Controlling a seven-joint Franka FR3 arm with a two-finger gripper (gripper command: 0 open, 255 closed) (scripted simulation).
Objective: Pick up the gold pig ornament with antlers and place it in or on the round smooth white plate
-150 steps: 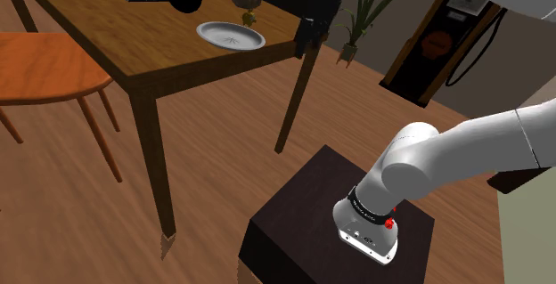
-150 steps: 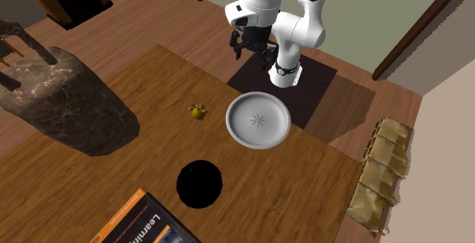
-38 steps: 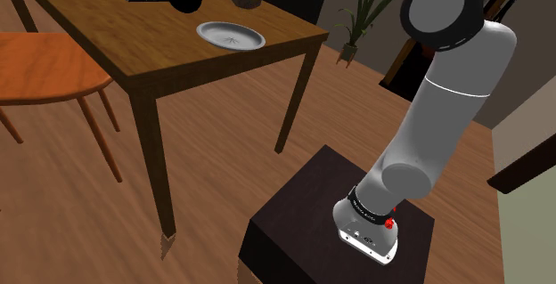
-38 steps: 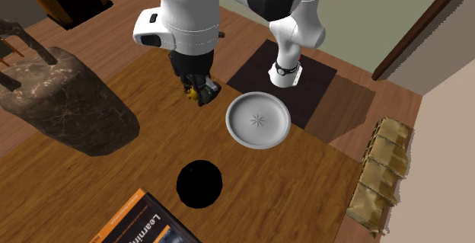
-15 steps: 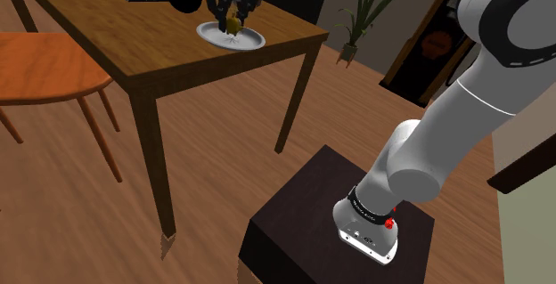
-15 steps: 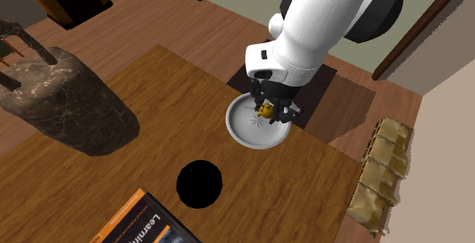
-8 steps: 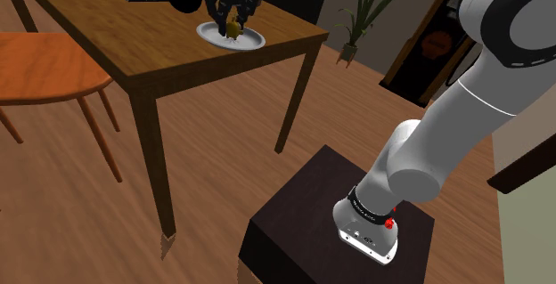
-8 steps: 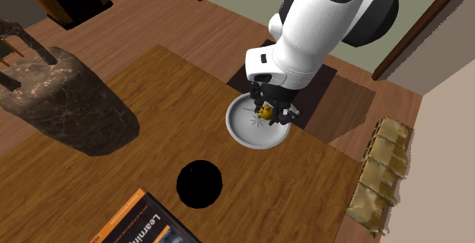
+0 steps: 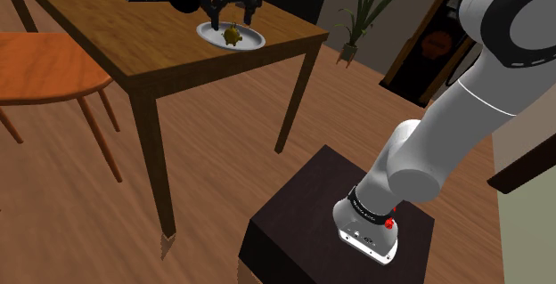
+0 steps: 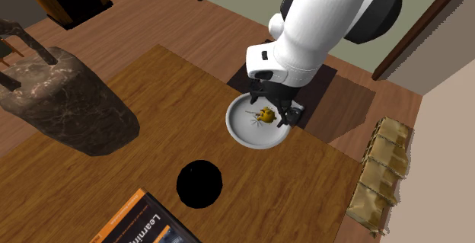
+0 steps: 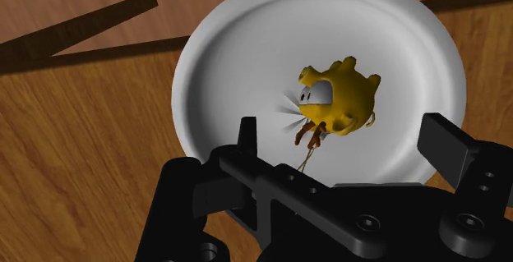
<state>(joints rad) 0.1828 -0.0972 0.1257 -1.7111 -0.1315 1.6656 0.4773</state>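
Wrist view first: hangs as a black gripper [image 11: 344,137] over the round white plate [image 11: 247,63], fingers set wide apart and clasping nothing. Looks straight down on the gold pig ornament [image 11: 341,100], lying loose on the plate's smooth floor beneath the gap between the fingers and touching neither of them, thin brownish antlers close by the rayed mark at the plate's middle. From the shoulder view, sits just above the pig with a clear gap under the fingertips, and below that only plate and wooden table [image 9: 107,33]. From the second exterior view, hovers over the part of the plate nearest the arm, close to the table's edge. Farther along the table, beyond the hand and away from the arm: a round black disc [image 10: 199,183], then a book [image 10: 148,222]. Well apart to one side of the hand, a dark mottled lump [image 10: 65,104]. Behind the hand and lower, on the floor, the dark stand [image 9: 312,220].
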